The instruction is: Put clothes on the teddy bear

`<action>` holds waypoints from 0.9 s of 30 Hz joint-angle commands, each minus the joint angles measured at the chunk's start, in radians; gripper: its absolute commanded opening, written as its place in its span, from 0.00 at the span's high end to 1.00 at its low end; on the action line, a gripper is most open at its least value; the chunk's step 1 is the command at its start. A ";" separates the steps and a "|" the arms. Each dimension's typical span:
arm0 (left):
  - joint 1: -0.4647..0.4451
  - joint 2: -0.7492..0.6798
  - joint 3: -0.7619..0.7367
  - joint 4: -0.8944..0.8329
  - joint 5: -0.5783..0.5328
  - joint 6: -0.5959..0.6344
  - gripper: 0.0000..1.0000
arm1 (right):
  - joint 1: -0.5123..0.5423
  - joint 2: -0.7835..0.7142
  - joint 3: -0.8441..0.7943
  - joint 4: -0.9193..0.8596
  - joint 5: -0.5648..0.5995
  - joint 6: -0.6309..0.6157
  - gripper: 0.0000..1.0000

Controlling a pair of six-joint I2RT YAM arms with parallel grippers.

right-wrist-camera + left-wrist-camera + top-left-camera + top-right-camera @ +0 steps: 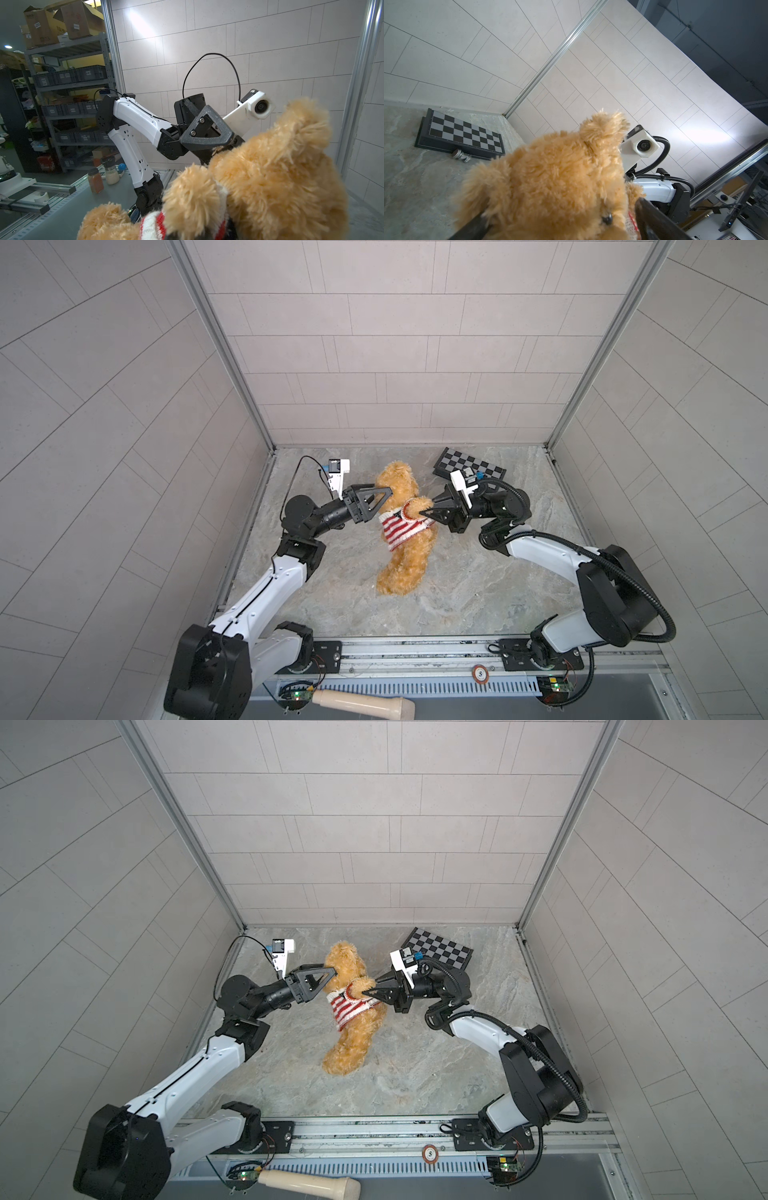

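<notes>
Left end effector (384, 502) was spread open around the head of the teddy bear (409, 556), lying mid-worktop (478, 580); right end effector (426, 508) was pinched closed on its striped sweater (397, 529) beside one arm.

Both arms reaching inward from opposite sides, left tool (381, 503) spread wide, right tool (424, 509) closed

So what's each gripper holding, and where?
Right gripper pinches the red-and-white striped knit sweater at its armhole. Left gripper straddles the fluffy golden-tan teddy bear's head, jaws wide; grip unclear.
</notes>
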 commanded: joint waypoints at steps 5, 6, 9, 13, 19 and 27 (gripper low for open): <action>-0.032 -0.039 0.076 -0.272 -0.040 0.168 0.00 | -0.019 -0.043 -0.007 0.044 0.065 -0.043 1.00; -0.028 -0.054 0.074 -0.331 -0.074 0.199 0.00 | -0.025 -0.045 -0.011 0.045 0.075 -0.048 1.00; 0.011 -0.053 0.041 -0.281 -0.095 0.103 0.00 | -0.030 -0.048 -0.014 0.045 0.073 -0.055 1.00; 0.149 0.013 -0.070 0.176 -0.056 -0.271 0.00 | -0.030 -0.065 -0.017 0.045 0.056 -0.059 1.00; 0.159 0.125 -0.085 0.514 0.022 -0.469 0.00 | -0.035 -0.140 -0.052 0.043 0.088 -0.073 1.00; 0.045 0.060 -0.012 0.477 0.101 -0.393 0.00 | -0.036 -0.165 -0.049 0.043 0.095 -0.060 1.00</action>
